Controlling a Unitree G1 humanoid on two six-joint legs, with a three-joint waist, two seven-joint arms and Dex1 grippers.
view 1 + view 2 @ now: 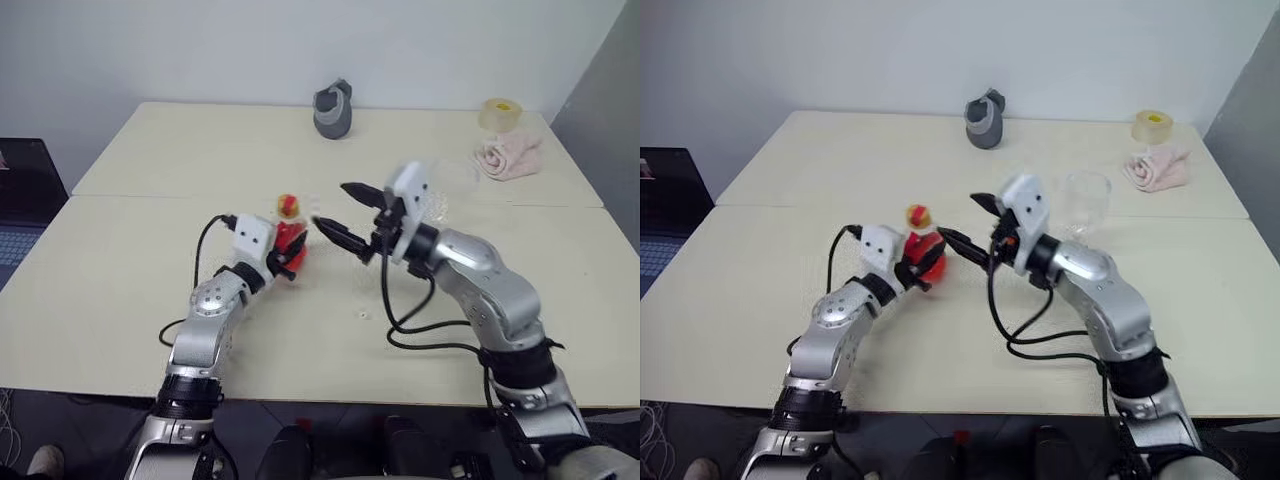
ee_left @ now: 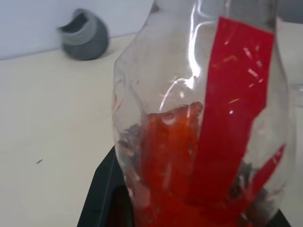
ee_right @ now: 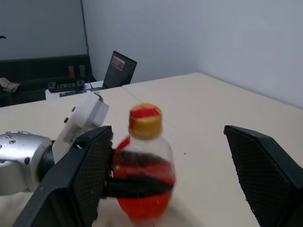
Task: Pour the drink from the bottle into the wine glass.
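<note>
- Two black-fingered grippers are at work: the left gripper (image 1: 287, 258) is pinched on the body of the small clear plastic bottle with the red label band and yellowish cap (image 1: 290, 236), its fingers pressed into the sides low down, as the left wrist view shows.
- The bottle is held roughly upright above the pale table (image 1: 130, 290), long axis near vertical, cap uppermost; the bright red-orange translucent drink (image 2: 170, 161) fills only the lower part.
- Just beside it, on the cap's far side from the left gripper, the right gripper (image 1: 345, 215) has its fingers spread wide, holding nothing and pointing at the bottle's neck.
- In the right wrist view the cap (image 3: 145, 121) sits between those spread fingers, nearer one of them.
- My reading: the cap looks still on, so the coming move turns on the right fingers closing around the cap on that vertical axis.
- Beyond the right gripper, further from the bottle, stands the clear stemmed wine glass (image 1: 1084, 203); it is faint, seemingly upright and empty.
- Well past both are a grey cup-like object (image 1: 333, 110), a yellowish tape roll (image 1: 500, 112) and a crumpled pink cloth (image 1: 508, 156).
</note>
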